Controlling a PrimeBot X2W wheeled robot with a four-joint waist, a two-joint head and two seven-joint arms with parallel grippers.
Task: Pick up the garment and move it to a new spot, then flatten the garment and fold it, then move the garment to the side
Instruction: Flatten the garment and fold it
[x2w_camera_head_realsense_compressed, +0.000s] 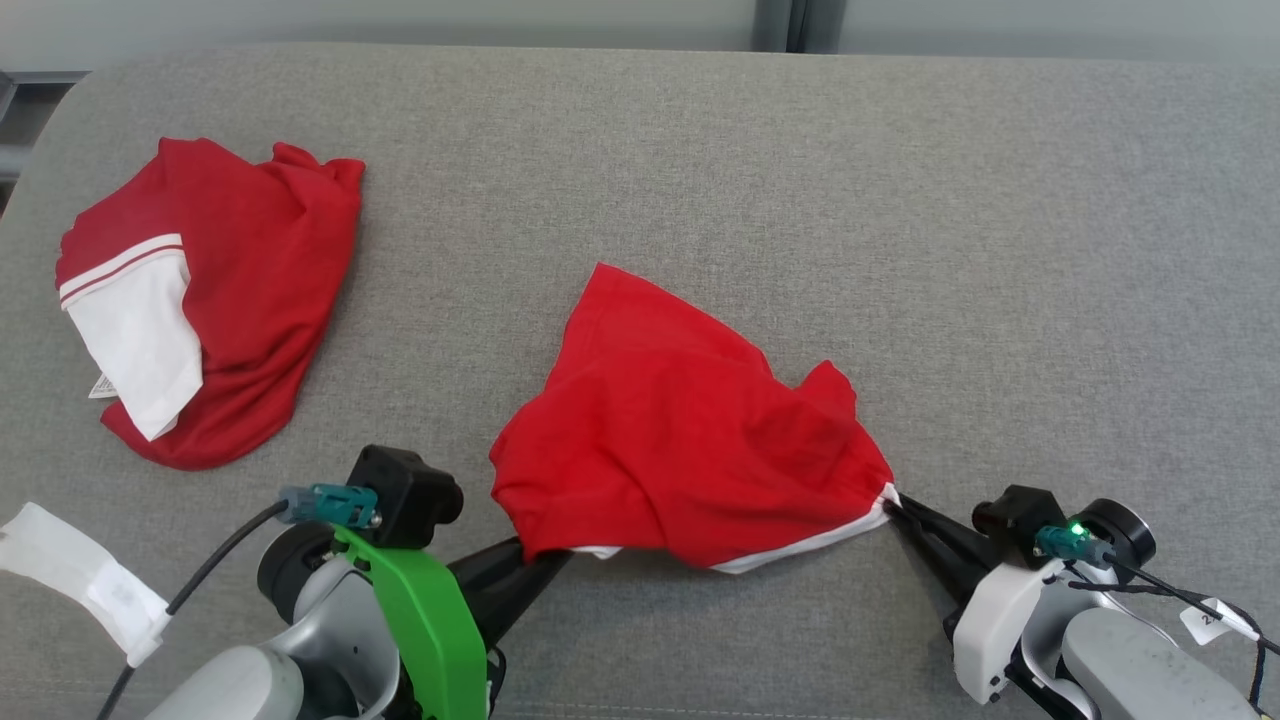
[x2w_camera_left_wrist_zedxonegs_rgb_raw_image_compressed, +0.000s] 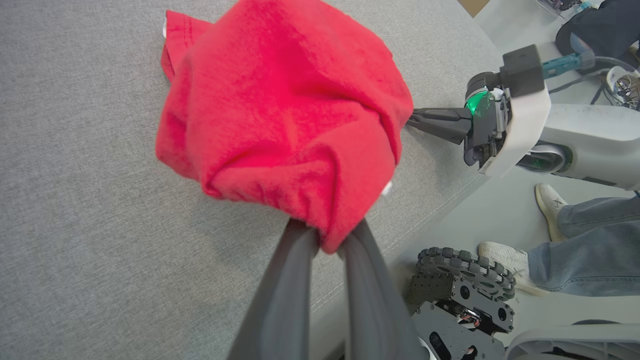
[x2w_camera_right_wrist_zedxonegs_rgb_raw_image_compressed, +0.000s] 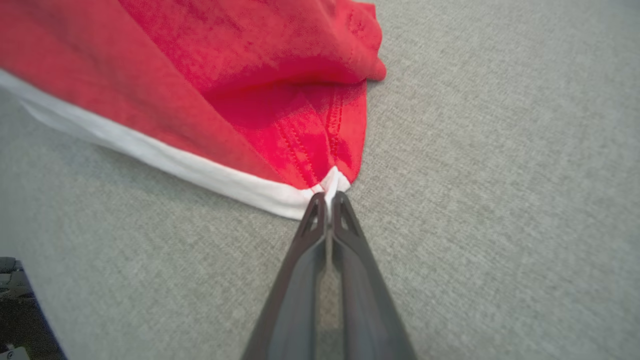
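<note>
The garment (x2w_camera_head_realsense_compressed: 670, 430) is a red shirt with a white hem, bunched on the grey cushion near its front edge. My left gripper (x2w_camera_head_realsense_compressed: 553, 560) is shut on its lower left corner; in the left wrist view the red cloth (x2w_camera_left_wrist_zedxonegs_rgb_raw_image_compressed: 285, 110) bulges over the pinching gripper (x2w_camera_left_wrist_zedxonegs_rgb_raw_image_compressed: 327, 240). My right gripper (x2w_camera_head_realsense_compressed: 893, 503) is shut on the white-edged lower right corner, and the right wrist view shows the closed gripper (x2w_camera_right_wrist_zedxonegs_rgb_raw_image_compressed: 327, 197) clamping the hem of the garment (x2w_camera_right_wrist_zedxonegs_rgb_raw_image_compressed: 260, 100). The cloth is slack between both grippers.
A second red and white garment (x2w_camera_head_realsense_compressed: 205, 300) lies crumpled at the cushion's far left. A white label on my left arm's cable shows at the lower left edge. A person's shoes and jeans (x2w_camera_left_wrist_zedxonegs_rgb_raw_image_compressed: 560, 240) stand beside the robot's wheeled base (x2w_camera_left_wrist_zedxonegs_rgb_raw_image_compressed: 465, 290), off the cushion's (x2w_camera_head_realsense_compressed: 900, 200) edge.
</note>
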